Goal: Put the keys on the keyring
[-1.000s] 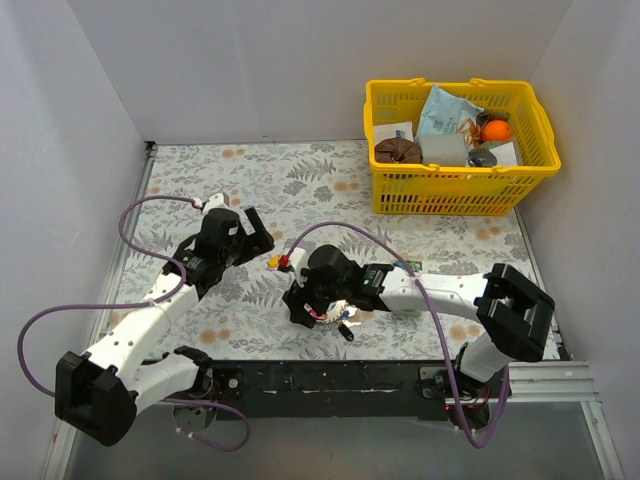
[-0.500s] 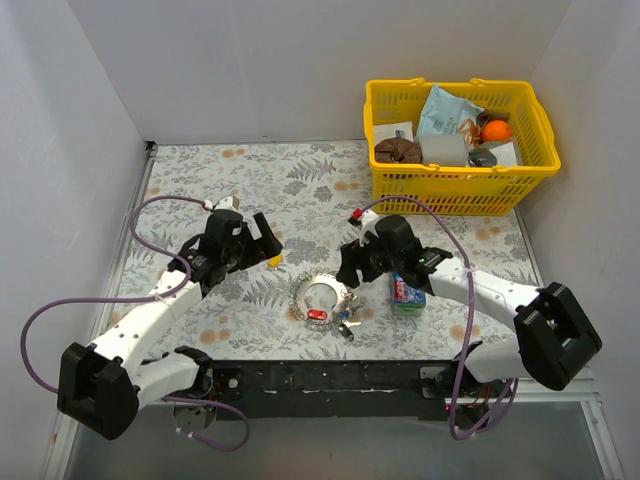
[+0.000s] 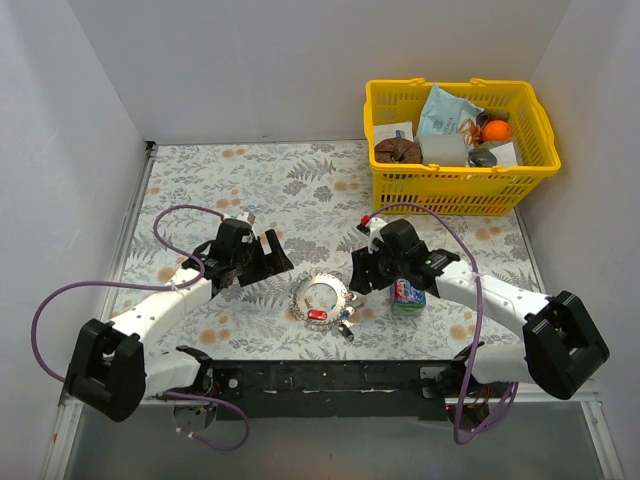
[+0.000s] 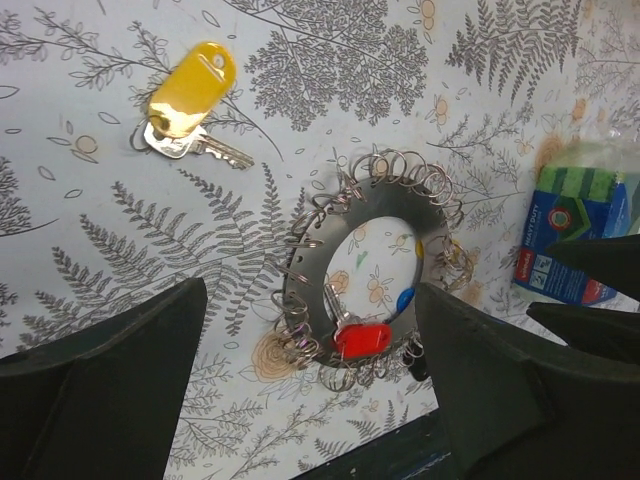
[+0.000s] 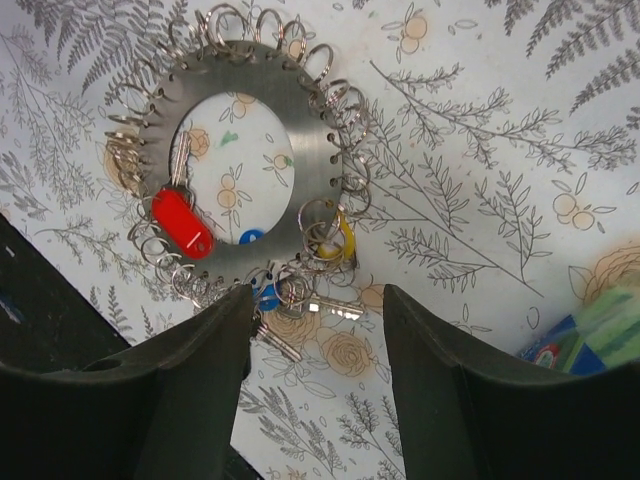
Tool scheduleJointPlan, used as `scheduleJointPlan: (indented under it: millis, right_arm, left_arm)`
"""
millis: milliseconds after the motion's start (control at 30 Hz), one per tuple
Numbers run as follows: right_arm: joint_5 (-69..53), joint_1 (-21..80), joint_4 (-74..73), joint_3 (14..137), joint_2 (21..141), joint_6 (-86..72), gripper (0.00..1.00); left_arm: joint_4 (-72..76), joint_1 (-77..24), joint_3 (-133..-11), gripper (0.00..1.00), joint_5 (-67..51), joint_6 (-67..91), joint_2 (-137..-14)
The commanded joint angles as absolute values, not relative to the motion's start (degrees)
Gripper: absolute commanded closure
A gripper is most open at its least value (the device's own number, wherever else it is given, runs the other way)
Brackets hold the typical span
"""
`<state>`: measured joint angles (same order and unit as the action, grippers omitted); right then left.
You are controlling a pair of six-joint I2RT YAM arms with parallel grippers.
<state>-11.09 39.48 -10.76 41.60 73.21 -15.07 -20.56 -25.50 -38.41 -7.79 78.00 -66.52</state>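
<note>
The keyring [image 3: 307, 291] is a flat silver disc edged with many small wire loops, lying near the table's front; it also shows in the left wrist view [image 4: 322, 240] and right wrist view [image 5: 305, 165]. A red key [image 3: 318, 315] [image 4: 362, 338] [image 5: 183, 222], a yellow key [image 5: 346, 236] and a blue key [image 5: 264, 297] hang on it. A loose yellow key [image 4: 190, 88] lies left of it. My left gripper [image 3: 272, 256] [image 4: 310, 300] is open and empty, left of the ring. My right gripper [image 3: 360, 272] [image 5: 318, 300] is open and empty, right of it.
A blue-green snack packet [image 3: 408, 295] [image 4: 575, 235] lies just right of the ring, under the right arm. A yellow basket [image 3: 460, 176] with several items stands at the back right. White walls close in left, back and right.
My right gripper has pulled off the keyring to its right, uncovering it and the red key. My left gripper has moved right and nearer, over the loose yellow key.
</note>
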Motion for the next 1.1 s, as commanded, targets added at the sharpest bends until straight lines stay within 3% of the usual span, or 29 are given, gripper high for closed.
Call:
scheduleJointPlan:
  millis: [0,300,500,633,667,1067]
  right_arm:
    - [-14.50,39.29,-12.21,41.22,74.35,-15.73,0.39]
    - [-11.35,47.80,-15.11,45.17,78.03,-17.05,0.40]
    - [-5.81,53.87,-18.10,48.24,82.09,-18.72,0.55]
    - [-0.63,56.51,-20.12,49.91,84.46,-19.78,0.59]
    - [-0.18,56.95,-20.56,50.18,85.25,-20.04,0.64]
    - [4.75,57.30,-21.97,51.68,87.36,-20.74,0.74]
  left_arm:
    - [-16.53,-26.37,-40.34,0.15,-12.39,77.96,-68.29]
    - [-13.62,-29.35,-40.87,0.13,-13.97,79.19,-71.98]
    - [-13.54,-30.06,-40.87,0.11,-13.71,79.37,-72.25]
    - [-13.53,-30.06,-40.70,0.11,-13.62,79.01,-71.98]
    - [-13.54,-30.15,-40.69,0.11,-13.62,78.93,-71.90]
    - [-12.39,-30.15,-39.64,0.06,-15.03,78.93,-70.05]
